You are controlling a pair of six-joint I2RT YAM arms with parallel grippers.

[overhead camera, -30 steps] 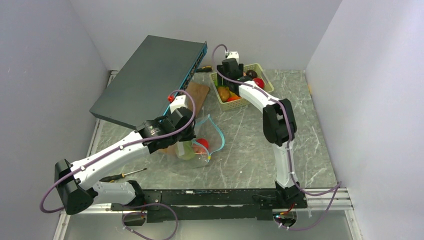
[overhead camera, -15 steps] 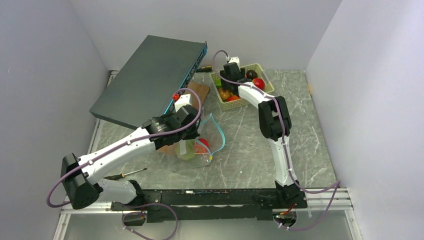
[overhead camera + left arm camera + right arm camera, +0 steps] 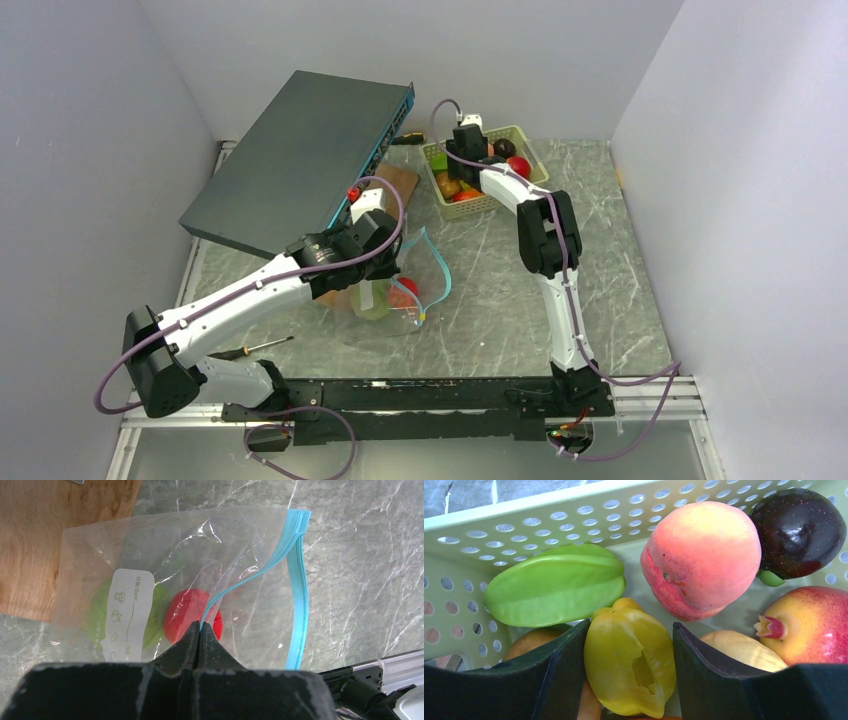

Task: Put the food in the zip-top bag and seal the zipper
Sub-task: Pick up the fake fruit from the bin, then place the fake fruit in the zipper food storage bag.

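Right gripper (image 3: 630, 630): jaws wide, straddling yellow toy fruit (image 3: 629, 670) in pale green lattice basket (image 3: 549, 515), fruit's long axis parallel to jaws; left gripper (image 3: 200, 630): clamped on teal-blue zipper strip (image 3: 299, 580) of clear plastic bag (image 3: 150, 545).

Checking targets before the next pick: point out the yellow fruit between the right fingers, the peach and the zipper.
yellow fruit (image 3: 629, 660), right wrist view, middle of its face.
peach (image 3: 701, 557), right wrist view, centre of its side.
zipper (image 3: 299, 580), left wrist view, midway along the far strip.
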